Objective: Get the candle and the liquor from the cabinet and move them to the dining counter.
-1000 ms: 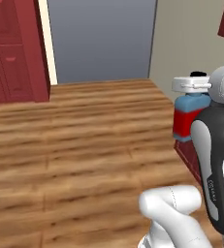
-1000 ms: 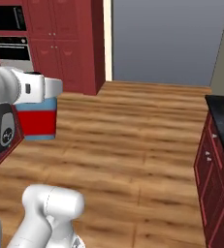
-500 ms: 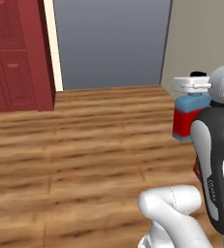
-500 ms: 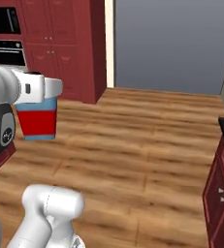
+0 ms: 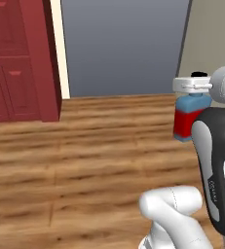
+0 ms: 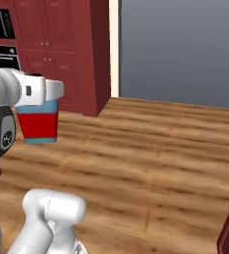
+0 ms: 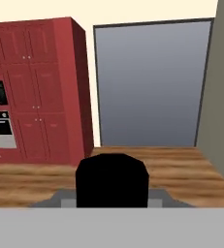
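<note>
Midway, by the look of things. Liquor out of its cabinet and carried aloft, upright, clamped at the neck by the gripper, well above the wooden floor. Same bottle hanging under the white hand, blue upper body and red label band plain, to the left of the tall red cupboard block as the right base view frames it. Black cap close under the hand camera, between it and the grey doorway.

Left to do, judging from this: carry the liquor to the dining counter, set it down, then deal with the candle.

Hard to make out: fingertips themselves, hidden behind the hand and the bottle top, so the grip is read from the bottle hanging free off any surface. Base of the bottle partly masked by the dark forearm in the left base view.
</note>
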